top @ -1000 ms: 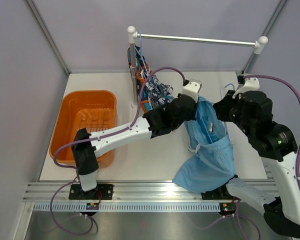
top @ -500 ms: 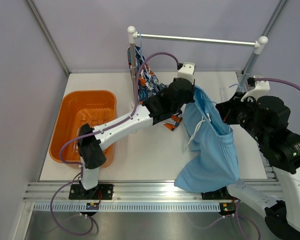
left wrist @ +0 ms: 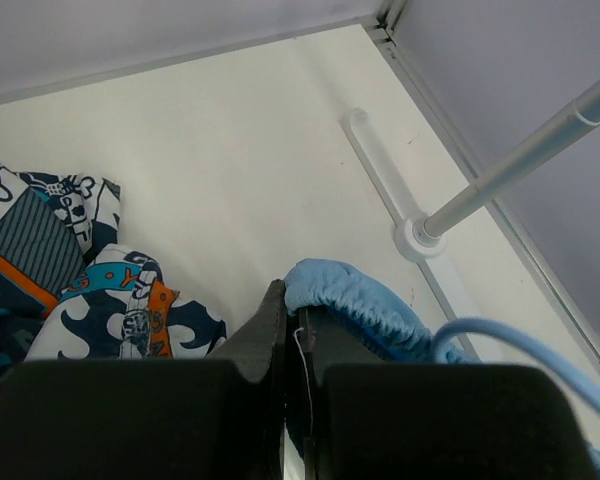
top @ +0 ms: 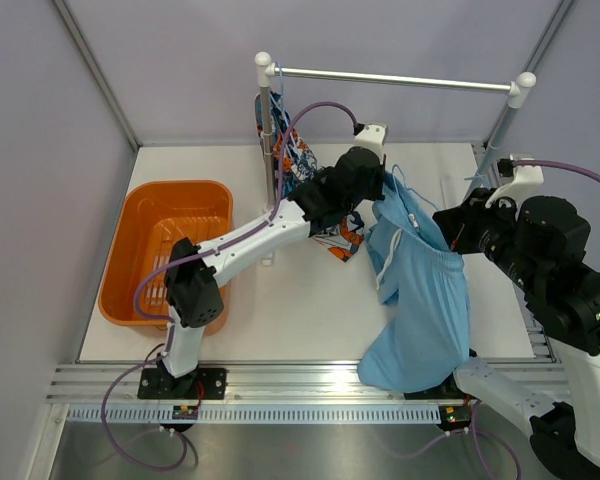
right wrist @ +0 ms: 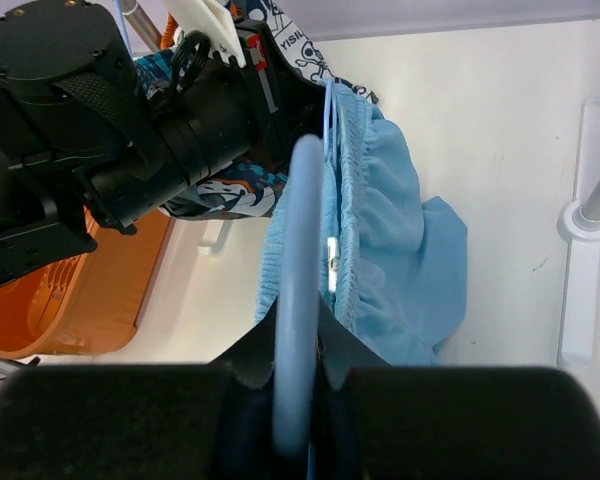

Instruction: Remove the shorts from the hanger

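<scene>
The light blue shorts (top: 420,295) hang in the air between my two grippers. My left gripper (top: 382,186) is shut on their elastic waistband (left wrist: 355,300), pinched at its fingertips in the left wrist view (left wrist: 298,308). My right gripper (top: 452,232) is shut on the light blue hanger bar (right wrist: 302,230), which runs along the waistband, with the shorts (right wrist: 390,250) draped beside it. The printed shorts (top: 298,165) hang by the left rack post and spill onto the table (left wrist: 90,290).
An orange basket (top: 170,250) sits at the left of the white table. A clothes rack rail (top: 395,80) spans the back, with posts at left and right (left wrist: 520,165). Grey walls enclose the table.
My left gripper has drawn the waistband toward the back. My right arm has risen a little with the hanger. The shorts now hang more stretched between them.
</scene>
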Robot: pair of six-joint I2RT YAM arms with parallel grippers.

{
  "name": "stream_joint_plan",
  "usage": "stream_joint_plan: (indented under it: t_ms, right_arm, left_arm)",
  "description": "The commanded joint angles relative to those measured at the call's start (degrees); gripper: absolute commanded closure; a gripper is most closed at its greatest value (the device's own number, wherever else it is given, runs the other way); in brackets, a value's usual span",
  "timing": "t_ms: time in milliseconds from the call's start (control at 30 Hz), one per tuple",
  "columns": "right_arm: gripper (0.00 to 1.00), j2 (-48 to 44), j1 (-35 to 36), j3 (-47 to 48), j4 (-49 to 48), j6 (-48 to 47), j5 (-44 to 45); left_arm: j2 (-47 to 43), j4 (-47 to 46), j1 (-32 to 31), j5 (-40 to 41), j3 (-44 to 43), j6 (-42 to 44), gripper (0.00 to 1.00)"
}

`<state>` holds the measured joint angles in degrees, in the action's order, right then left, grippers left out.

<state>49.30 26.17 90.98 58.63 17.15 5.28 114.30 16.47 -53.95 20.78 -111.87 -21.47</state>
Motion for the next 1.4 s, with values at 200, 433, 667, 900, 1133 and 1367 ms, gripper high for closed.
stream_joint_plan:
  t_ms: [200, 433, 667, 900, 1133, 1367]
  right_arm:
    - [1.00, -2.7, 0.5, -0.2, -6.9, 1.0, 3.2]
    - [1.00, -0.3, 0.4, -6.8, -15.4, 1.6, 8.8]
    - [1.00, 5.2, 0.4, -8.6, -23.0, 2.0, 12.4]
    - [1.00, 11.1, 0.4, -2.0, -22.0, 0.0, 24.9]
    - [1.00, 12.5, 0.5, 3.8, -20.7, -0.4, 24.3]
    - [1.00, 11.3, 0.4, 3.0, -19.2, -0.6, 24.8]
  left_arm:
    - [-10.7, -15.9, -1.7, -5.0, 18.6, 4.5, 1.00]
    - [-28.1, -22.5, -14.5, -21.8, 33.4, 19.3, 1.00]
    - [-33.6, -5.9, -24.2, -32.5, 29.8, 27.5, 1.00]
    - [-42.9, -2.1, -25.0, -33.8, 31.5, 27.1, 1.00]
    - [-52.4, -2.2, -24.9, -6.7, 29.2, 30.1, 1.00]
    - [-49.4, -5.5, -24.9, 16.7, 1.9, 46.1, 1.00]
